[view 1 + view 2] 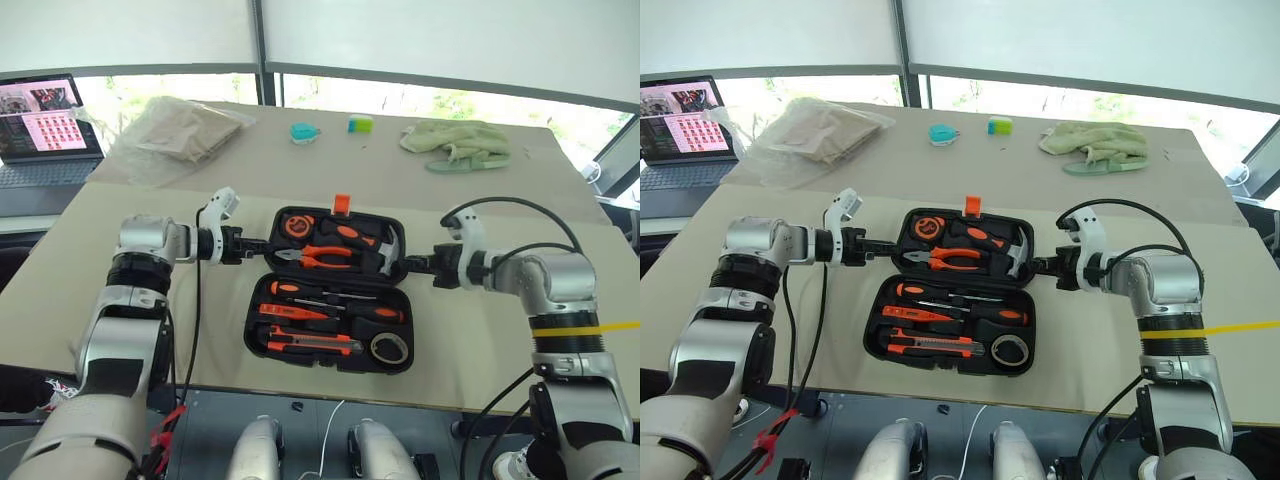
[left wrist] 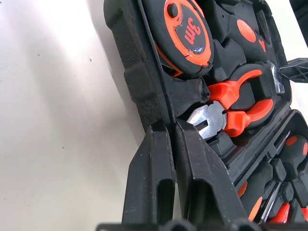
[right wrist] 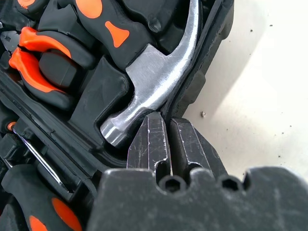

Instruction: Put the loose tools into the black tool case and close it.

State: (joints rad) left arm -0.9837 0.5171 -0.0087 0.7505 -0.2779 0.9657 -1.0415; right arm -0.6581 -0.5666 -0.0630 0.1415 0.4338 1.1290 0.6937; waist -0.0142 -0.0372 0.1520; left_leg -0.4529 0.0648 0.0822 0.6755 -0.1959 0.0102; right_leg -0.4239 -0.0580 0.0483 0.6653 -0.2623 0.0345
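tools all seated in the black tool case, which lies open mid-table: utility knife, screwdrivers and tape roll in the near half, pliers and hammer in the far half. closing step in hand. left gripper and right gripper each clenched thin on a side rim of the far half, near the hinge. next move, i judge: lift both sides together, fold that half toward the robot, press the orange latch. nothing blocks the swing. clear bag, laptop, green cloth well apart at the far edge.
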